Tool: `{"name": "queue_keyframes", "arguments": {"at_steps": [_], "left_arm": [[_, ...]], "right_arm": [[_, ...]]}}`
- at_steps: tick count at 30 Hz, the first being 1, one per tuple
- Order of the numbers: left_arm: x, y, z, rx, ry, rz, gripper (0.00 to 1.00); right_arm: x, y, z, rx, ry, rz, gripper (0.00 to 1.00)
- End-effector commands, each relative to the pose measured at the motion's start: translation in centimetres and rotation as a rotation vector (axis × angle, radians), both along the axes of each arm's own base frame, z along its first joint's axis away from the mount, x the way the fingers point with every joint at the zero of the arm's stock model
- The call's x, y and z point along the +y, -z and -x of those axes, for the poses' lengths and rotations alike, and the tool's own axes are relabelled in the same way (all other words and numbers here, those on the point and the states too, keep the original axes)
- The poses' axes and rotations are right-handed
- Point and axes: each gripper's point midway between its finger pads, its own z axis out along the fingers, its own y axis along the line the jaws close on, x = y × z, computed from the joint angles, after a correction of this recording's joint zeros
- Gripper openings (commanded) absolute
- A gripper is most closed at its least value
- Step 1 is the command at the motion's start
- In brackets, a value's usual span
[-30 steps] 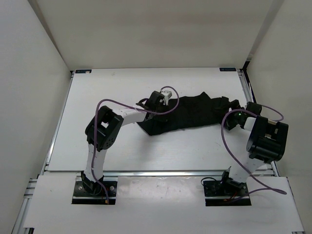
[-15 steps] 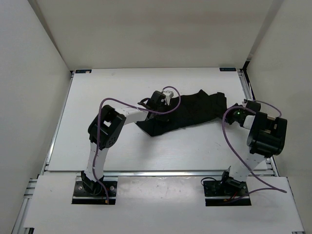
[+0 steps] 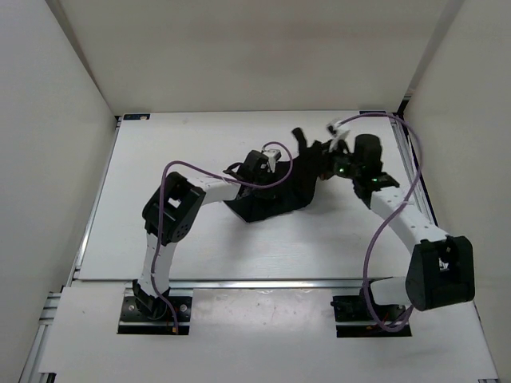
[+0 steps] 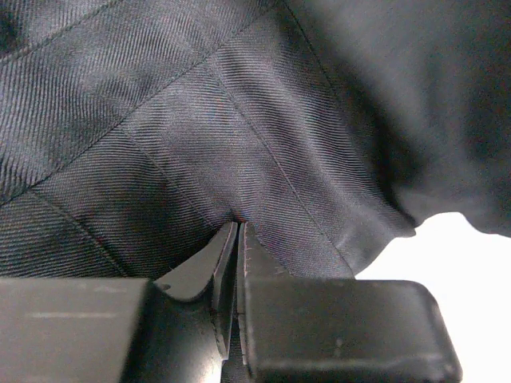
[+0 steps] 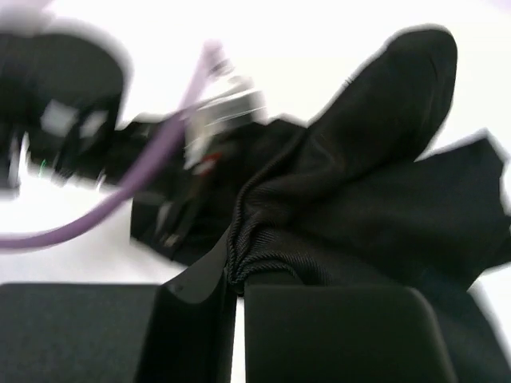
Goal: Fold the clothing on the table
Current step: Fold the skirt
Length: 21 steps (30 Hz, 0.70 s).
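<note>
The clothing (image 3: 275, 195) is a black garment bunched in the middle of the white table (image 3: 160, 159). My left gripper (image 3: 249, 166) pinches it well in from its left edge; in the left wrist view the fingers (image 4: 227, 255) are shut on a fold of the twill fabric (image 4: 184, 136). My right gripper (image 3: 323, 155) has the right end of the garment lifted and carried leftward over the rest. Seen from the right wrist, its jaws clamp a gathered ribbed hem (image 5: 263, 255), and more cloth (image 5: 383, 159) hangs beyond.
Metal rails run along the table's right edge (image 3: 407, 159) and near edge (image 3: 263, 281). White walls enclose the table on three sides. Purple cables (image 3: 375, 231) loop off both arms above the surface. The left arm's wrist (image 5: 215, 120) shows blurred in the right wrist view.
The right gripper shut on the garment's right end, then swung up and left with it, doubling the cloth over. The left gripper stayed put, still holding the cloth well in from the left edge.
</note>
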Motion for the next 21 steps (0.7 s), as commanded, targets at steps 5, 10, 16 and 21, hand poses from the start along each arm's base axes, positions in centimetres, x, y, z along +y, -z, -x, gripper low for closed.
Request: {"name": "queue_keyframes", "arguments": {"at_steps": [5, 10, 16, 21], "left_arm": [[0.7, -0.4, 0.8, 0.025, -0.015, 0.052, 0.02], [1.8, -1.3, 0.4, 0.031, -0.048, 0.103, 0.00], [4.4, -3.4, 0.4, 0.014, -0.110, 0.143, 0.04], [7.4, -6.8, 1.5, -0.029, -0.172, 0.168, 0.06]], "right_arm": [[7.1, 6.2, 5.1, -0.092, -0.348, 0.370, 0.00], [7.9, 9.4, 6.0, -0.073, -0.403, 0.444, 0.00], [7.1, 9.4, 5.4, -0.081, -0.372, 0.442, 0.00], [7.1, 9.7, 5.2, -0.089, -0.370, 0.470, 0.00]]}}
